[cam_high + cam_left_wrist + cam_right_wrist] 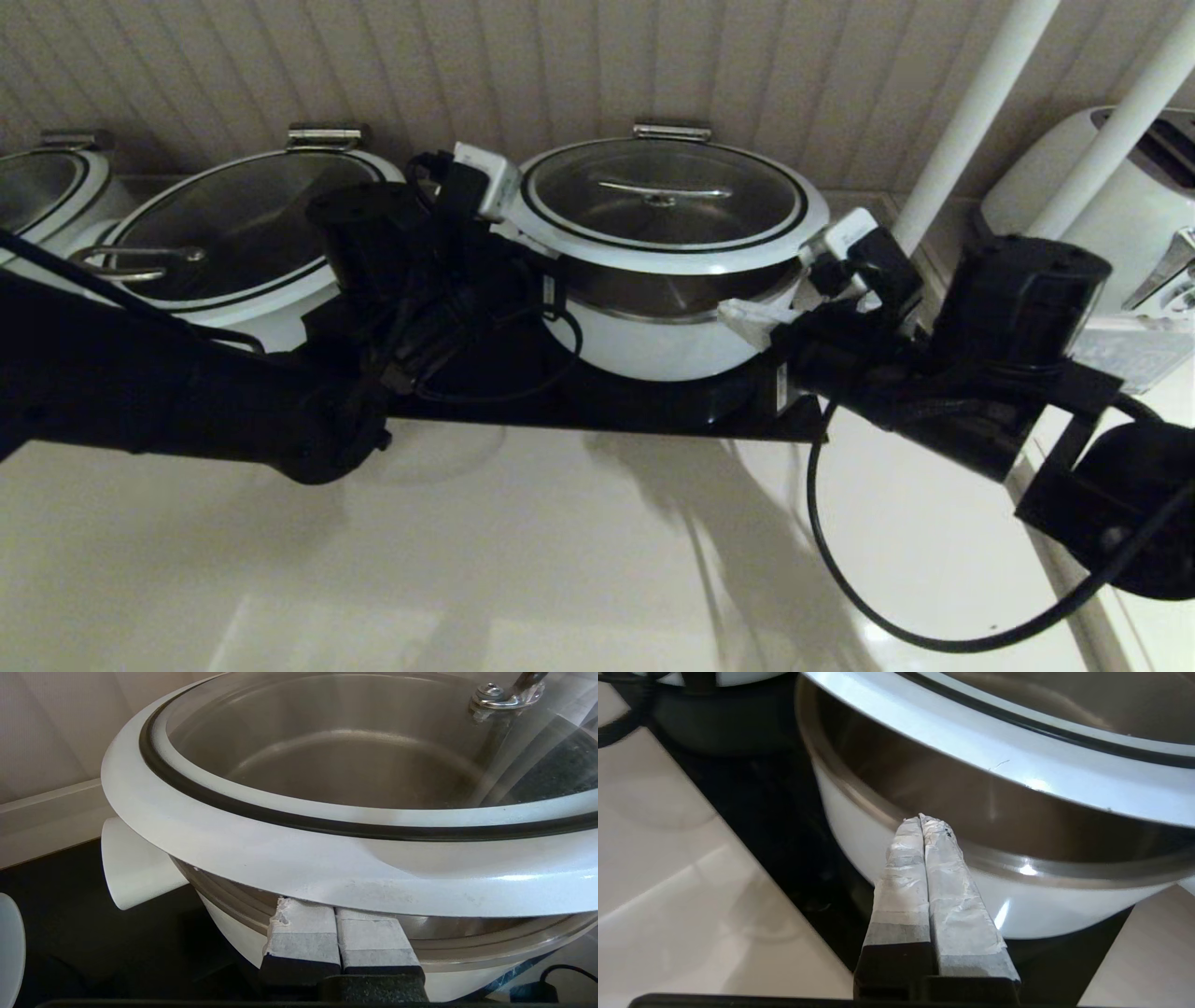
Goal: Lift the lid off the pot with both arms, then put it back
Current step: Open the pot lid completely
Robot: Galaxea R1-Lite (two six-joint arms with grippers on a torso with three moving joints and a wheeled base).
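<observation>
The lid (738,210), glass with a white rim and a steel bar handle, sits over the pot (653,347). A band of the steel inner bowl (672,297) shows between them. My left gripper (334,907) is shut at the pot's left side. Its fingertips press up against the underside of the lid's rim (327,868), beside a stub handle (135,868). My right gripper (747,317) is shut at the pot's right side. In the right wrist view its tips (921,820) point at the steel band just below the lid's rim (1017,770), holding nothing.
A wider pot with a loop-handled lid (233,224) stands to the left, and another (37,187) stands at the far left. All rest on a black base (597,403) against the wall. White poles (971,121) and a white toaster (1120,187) stand to the right. Pale counter (560,560) lies in front.
</observation>
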